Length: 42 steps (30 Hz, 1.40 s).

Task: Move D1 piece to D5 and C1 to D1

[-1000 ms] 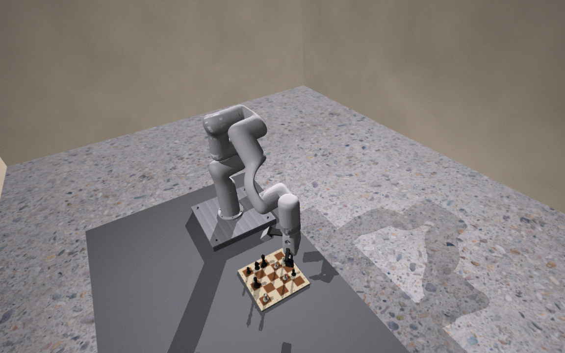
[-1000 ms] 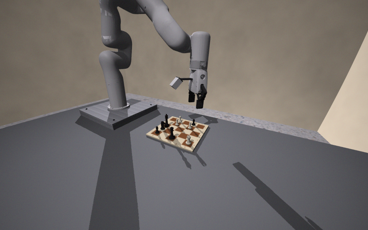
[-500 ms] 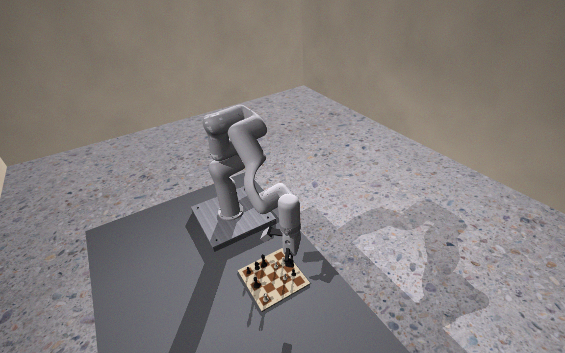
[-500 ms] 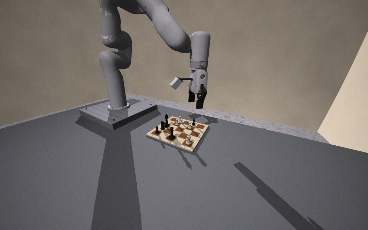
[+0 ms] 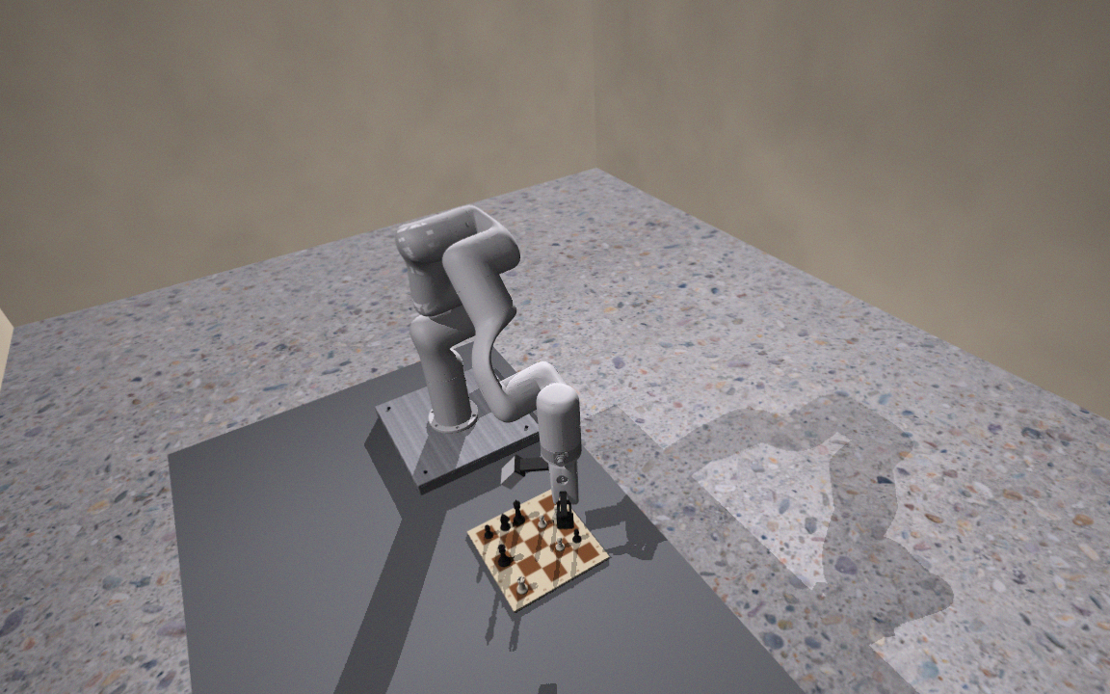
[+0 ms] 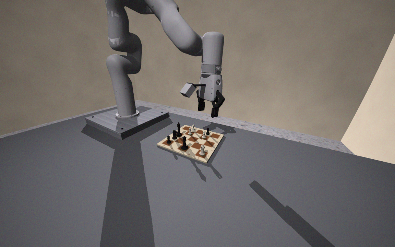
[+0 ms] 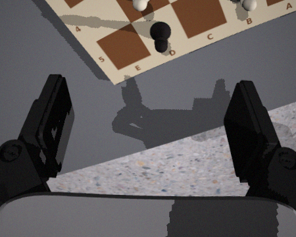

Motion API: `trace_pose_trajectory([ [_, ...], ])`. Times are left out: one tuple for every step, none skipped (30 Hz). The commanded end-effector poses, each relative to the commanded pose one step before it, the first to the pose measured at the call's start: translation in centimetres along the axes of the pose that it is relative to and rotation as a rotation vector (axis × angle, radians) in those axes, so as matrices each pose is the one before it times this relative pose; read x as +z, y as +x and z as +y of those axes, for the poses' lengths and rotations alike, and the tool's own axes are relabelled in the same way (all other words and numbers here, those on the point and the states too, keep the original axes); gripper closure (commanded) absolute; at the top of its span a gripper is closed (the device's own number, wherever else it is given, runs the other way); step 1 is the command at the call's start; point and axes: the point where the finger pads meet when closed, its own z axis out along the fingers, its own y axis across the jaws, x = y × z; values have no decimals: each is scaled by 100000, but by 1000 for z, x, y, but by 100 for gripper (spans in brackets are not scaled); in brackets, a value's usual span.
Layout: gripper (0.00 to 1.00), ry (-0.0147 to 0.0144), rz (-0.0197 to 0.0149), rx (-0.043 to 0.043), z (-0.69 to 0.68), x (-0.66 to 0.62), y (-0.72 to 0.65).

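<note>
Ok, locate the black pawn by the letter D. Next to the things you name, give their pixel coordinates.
In the wrist view, the black pawn (image 5: 576, 537) (image 6: 207, 132) (image 7: 160, 31) stands near top centre, on the pale square between two brown squares.

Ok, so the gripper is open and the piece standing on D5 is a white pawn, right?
Not quite: the pawn on D5 is black, as the wrist view shows. The gripper is open, as you say.

Beyond my open jaws I see matt, smooth black plastic on the pawn (image 5: 576, 537) (image 6: 207, 131) (image 7: 160, 32) — and rough-looking speckled stone flooring (image 5: 801, 345) (image 6: 254, 132) (image 7: 148, 171) between them.
</note>
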Motion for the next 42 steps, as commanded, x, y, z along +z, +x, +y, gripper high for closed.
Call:
trace_pose_trajectory([
  [0,-76,-1034,-18494,-670,-288,1180],
  [0,-1,0,-5917,-90,-41,443],
  [0,-1,0,-6208,-62,-43,470],
  [0,-1,0,-6469,-29,-44,492],
  [0,-1,0,-6697,9,-45,509],
  [0,-1,0,-6890,50,-46,520],
  [0,11,55,-6454,94,-47,525],
  [0,0,0,0,0,0,0],
  [0,0,0,0,0,0,0],
  [0,-8,-55,-7758,136,-47,523],
  [0,0,0,-7245,184,-47,513],
  [0,0,0,-7285,227,-47,497],
  [0,-3,48,-6919,268,-46,475],
  [0,-24,226,-5297,303,-45,448],
  [0,-25,156,-5723,328,-43,422],
  [0,-36,138,-5919,349,-41,390],
  [0,-49,136,-5956,367,-39,356],
  [0,-57,123,-5913,379,-37,319],
  [0,-57,100,-5882,386,-35,281],
  [0,-48,72,-5872,388,-33,242],
  [0,-30,40,-5868,384,-30,205],
  [0,-5,6,-5862,375,-28,168],
  [0,28,-33,-5853,361,-26,133],
  [0,72,-76,-5845,343,-24,101],
  [0,0,0,0,0,0,0],
  [0,0,0,0,0,0,0],
  [0,706,-647,-10250,320,-22,71],
  [0,0,1,-4101,297,-23,32],
  [0,0,1,-3692,268,-20,16],
  [0,0,1,-3277,238,-18,4],
  [0,0,1,-2863,208,-16,-4],
  [0,0,1,-2452,177,-13,-9],
  [0,0,1,-2053,148,-11,-12],
  [0,0,0,-1670,120,-9,-13],
  [0,0,0,-1309,94,-7,-12],
  [0,0,0,-978,70,-5,-10],
  [0,0,0,-683,49,-4,-7],
  [0,0,0,-431,31,-2,-5],
  [0,0,0,-230,16,-1,-3],
  [0,0,0,-88,6,0,-1],
  [0,0,0,-13,1,0,0],
  [0,0,0,0,0,0,0],
])
